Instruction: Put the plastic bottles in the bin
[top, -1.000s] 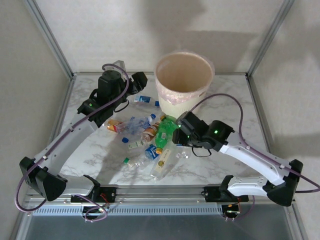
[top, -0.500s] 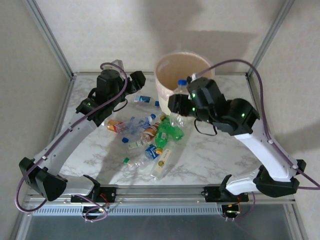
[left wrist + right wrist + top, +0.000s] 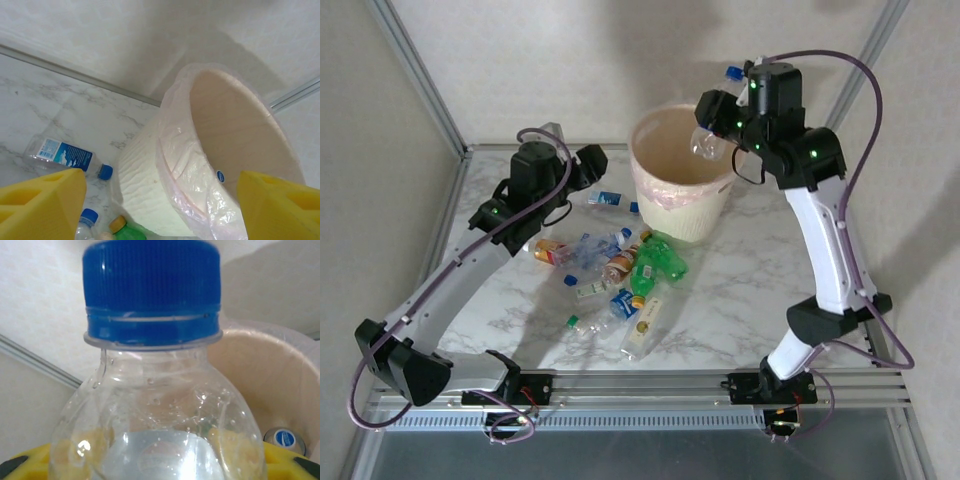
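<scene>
Right gripper [image 3: 718,122] clamping a clear bottle [image 3: 704,147] above the bin [image 3: 682,205].
You are holding the bottle by its body, high over the bin's right-hand rim; its long axis is running steeply, blue cap [image 3: 151,287] pointing up toward the back wall [image 3: 40,300], base hanging lowest. Risk, as judged: the base is sitting close to the rim rather than mid-mouth, so letting go here could clip the rim or liner [image 3: 200,200] and send the bottle tumbling onto the table [image 3: 740,300]. Left gripper [image 3: 160,190], jaws standing apart and empty, is waiting beside the bin, near the loose bottles [image 3: 620,265].
</scene>
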